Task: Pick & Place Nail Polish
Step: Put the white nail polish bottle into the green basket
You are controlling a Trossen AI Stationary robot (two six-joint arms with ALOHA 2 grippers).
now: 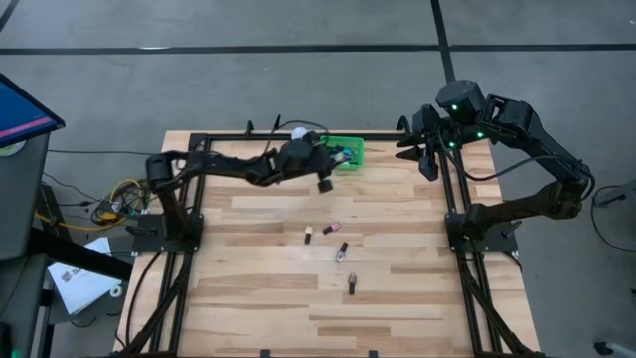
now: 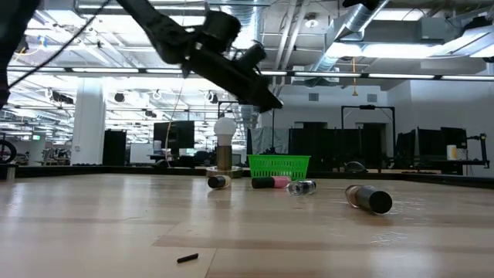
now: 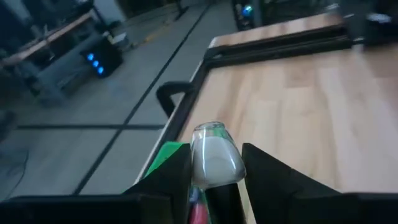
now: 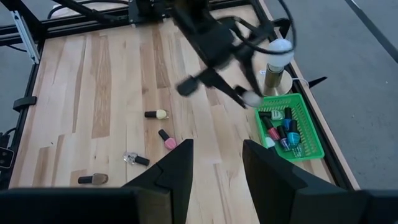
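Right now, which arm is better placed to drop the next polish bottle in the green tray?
Left. Its gripper already holds a bottle and hangs beside the green tray. The right gripper is open at the table's far right edge.

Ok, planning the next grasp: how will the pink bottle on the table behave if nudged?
The pink bottle lies on its side on the wooden table, so a nudge would probably roll it. It looks small and rigid, so likely light and stiff to grip.

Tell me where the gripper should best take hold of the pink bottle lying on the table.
Probably across its pink body, coming straight down from above. The pink bottle lies flat on its side with its dark cap slimmer than the body, and bare table surrounds it.
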